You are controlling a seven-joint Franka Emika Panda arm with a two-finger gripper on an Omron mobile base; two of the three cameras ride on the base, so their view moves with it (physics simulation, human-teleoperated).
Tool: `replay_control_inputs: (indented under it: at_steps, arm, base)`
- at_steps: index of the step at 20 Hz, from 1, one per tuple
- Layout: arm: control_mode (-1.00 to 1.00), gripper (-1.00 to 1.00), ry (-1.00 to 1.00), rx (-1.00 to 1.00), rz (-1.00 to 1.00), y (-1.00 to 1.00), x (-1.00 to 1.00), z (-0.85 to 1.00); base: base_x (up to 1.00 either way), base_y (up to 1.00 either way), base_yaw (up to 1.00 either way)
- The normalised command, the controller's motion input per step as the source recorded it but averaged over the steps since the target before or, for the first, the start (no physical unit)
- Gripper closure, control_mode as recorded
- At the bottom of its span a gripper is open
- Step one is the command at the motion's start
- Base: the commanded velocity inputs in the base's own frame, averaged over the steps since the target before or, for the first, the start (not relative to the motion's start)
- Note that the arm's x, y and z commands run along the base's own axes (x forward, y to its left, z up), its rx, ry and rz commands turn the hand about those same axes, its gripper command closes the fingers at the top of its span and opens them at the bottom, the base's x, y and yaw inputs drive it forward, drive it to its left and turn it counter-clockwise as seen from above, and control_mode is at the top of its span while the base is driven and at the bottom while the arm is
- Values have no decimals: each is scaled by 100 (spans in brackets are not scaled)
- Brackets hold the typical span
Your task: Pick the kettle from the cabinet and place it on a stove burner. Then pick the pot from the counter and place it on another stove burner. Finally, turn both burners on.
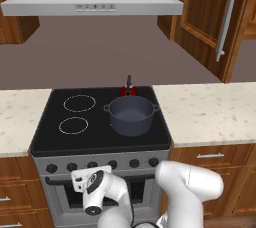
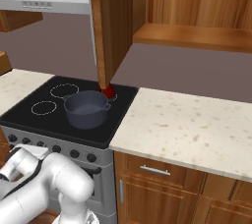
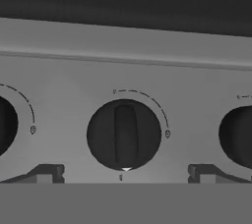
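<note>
The robot's claw [image 3: 123, 173] hangs spread to its full width in front of the stove's control panel, holding nothing and touching nothing, its 2 dark fingertips [image 3: 47, 173] standing to either side of a round black knob [image 3: 124, 134] whose ridge runs upright with its white mark at the bottom. 2 neighbouring knobs [image 3: 238, 137] sit at the edges of the hand view, well clear of the claw. Seen from the left base camera, the hand is low at the oven front, just below the row of knobs [image 1: 92, 164]. Above it, on the black glass cooktop [image 1: 55, 142], the dark pot [image 1: 131, 115] rests on the right side, and the red kettle [image 1: 128, 90] stands directly behind it, almost hidden, with only its red top and black handle showing. The 2 white burner rings [image 1: 73, 125] on the left lie bare. The cabinet [image 2: 113, 26] hangs open above the beige worktop [image 2: 182, 125]. Both vessels appear to be placed, so the job seems to have reached its last step, turning the burners on. The next move likely calls for easing forward, closing the fingers on the knob's ridge and twisting it; whether this knob governs one of the occupied burners cannot be told from here.
</note>
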Motion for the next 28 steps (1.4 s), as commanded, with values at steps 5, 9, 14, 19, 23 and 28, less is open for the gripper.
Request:
replay_control_inputs:
  at_steps: [5, 9, 14, 19, 23, 28]
  arm:
    - [-100, -100, 0, 0, -4, 24, 9, -15]
    - [-100, -100, 0, 0, -3, 25, 6, -18]
    - [-100, -100, 0, 0, -1, 4, 1, -12]
    - [-100, -100, 0, 0, 0, 0, 0, -13]
    - [-100, -100, -1, 0, 0, 0, -9, -8]
    - [-100, -100, -4, 0, 0, 0, -20, -2]
  base:
    - [0, 0, 0]
    - [0, 0, 0]
    - [0, 0, 0]
    - [0, 0, 0]
    - [0, 0, 0]
    - [0, 0, 0]
